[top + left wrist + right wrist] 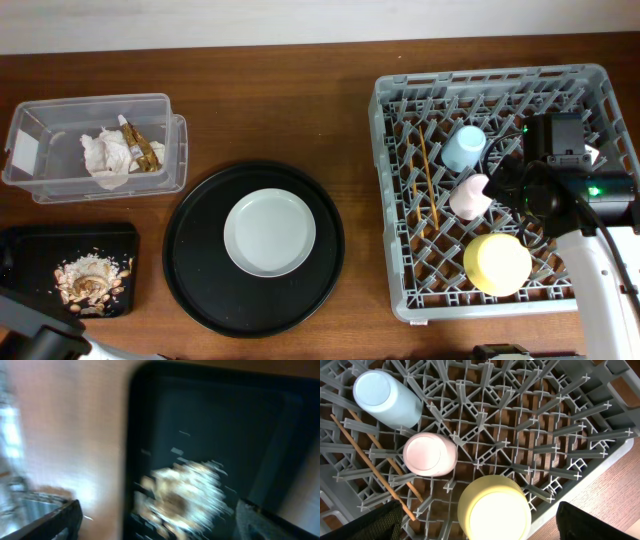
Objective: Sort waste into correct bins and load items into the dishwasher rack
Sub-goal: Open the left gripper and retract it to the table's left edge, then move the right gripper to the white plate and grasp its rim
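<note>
While right wrist frames rack (612, 372), only overhead shows plate (269, 233).

Motion smears the left wrist view: the shallow black rectangular tray (200, 420) and the tan crumbly food scraps (185, 495) in it are blurred, and the picture's right and bottom edges cut the tray off. Of the left gripper (160, 527) only two dark fingertips (50, 522) show, wide apart at the bottom corners. In the right wrist view, the bottom edge crops the round yellow bowl (495, 510). Overhead, the right arm (560, 180) covers the right side of the large square grey plastic rack (400, 200).
</note>
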Tool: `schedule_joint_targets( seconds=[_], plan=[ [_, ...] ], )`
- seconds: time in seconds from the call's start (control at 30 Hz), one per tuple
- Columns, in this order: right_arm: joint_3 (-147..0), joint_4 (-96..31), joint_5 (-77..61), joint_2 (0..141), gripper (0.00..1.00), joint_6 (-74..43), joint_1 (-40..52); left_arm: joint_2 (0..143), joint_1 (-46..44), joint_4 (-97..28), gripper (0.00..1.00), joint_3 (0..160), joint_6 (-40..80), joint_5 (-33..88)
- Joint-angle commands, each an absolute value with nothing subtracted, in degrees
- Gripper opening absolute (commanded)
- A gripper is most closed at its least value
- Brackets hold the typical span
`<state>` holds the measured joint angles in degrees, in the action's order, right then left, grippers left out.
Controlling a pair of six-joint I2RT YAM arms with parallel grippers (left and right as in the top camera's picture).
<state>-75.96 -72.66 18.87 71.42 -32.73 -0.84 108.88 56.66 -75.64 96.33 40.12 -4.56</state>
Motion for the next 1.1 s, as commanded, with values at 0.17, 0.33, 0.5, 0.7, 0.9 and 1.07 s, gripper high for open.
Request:
schedule_joint_targets(
  seconds=[0.17, 0.33, 0.5, 0.7, 0.9, 1.07],
  plan=[
    [-76.3, -72.6, 20.0, 71.0, 0.98, -33.1, -1.3, 106.4, 55.5, -81.9, 0.99, 100.0, 27.0, 42.8],
    [-76.3, -72.6, 20.0, 71.0, 0.98, -33.1, -1.3, 97.7, 52.9, -85.2, 0.99, 100.0, 22.1, 42.7],
    [-76.3, -72.6, 20.0, 71.0, 0.98, -33.1, -1.3, 83.4, 49.7, -84.5, 0.99, 100.0, 17.7, 39.4],
    [-76.3, -72.6, 22.0, 71.0, 0.98, -32.9, -1.3, 71.2, 45.1, -83.2, 0.99, 100.0, 30.4, 21.1],
    [-76.3, -72.2, 22.6, 71.2, 0.98, -33.1, -1.3, 72.3, 45.2, -83.7, 0.99, 100.0, 35.1, 17.2],
    [-76.4, -68.8, 2.5, 71.2, 0.98, -34.4, -1.2, 74.0, 45.2, -84.4, 0.99, 100.0, 35.2, 11.6]
  ],
)
